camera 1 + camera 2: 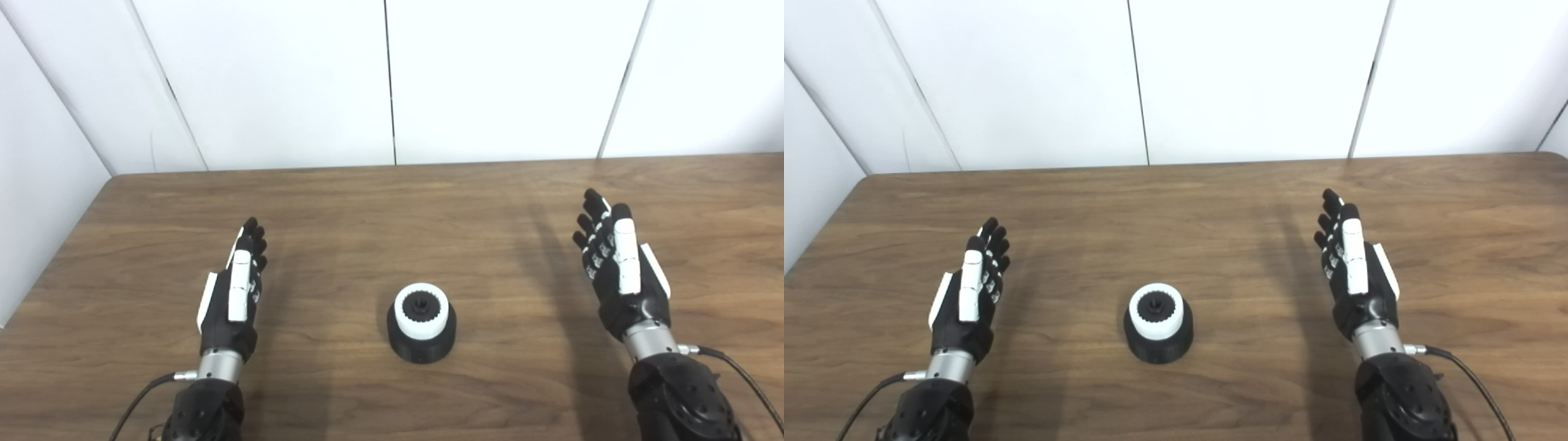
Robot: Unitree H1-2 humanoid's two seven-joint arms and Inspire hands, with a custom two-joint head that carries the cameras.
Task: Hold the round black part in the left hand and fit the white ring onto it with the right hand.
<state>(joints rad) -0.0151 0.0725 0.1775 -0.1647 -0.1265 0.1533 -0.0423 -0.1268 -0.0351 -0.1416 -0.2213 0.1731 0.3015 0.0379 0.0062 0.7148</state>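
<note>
Resting at nine o'clock, the left hand (231, 300) is spread and empty. Mid-table (343, 202) stands the black part (421, 343), upright, white ring (421, 310) seated on top. At three o'clock the right hand (618, 269) is spread, empty.

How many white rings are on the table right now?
1. The white ring sits on the round black part, mid-table between the open left hand and right hand. Nothing appears hidden.
</note>
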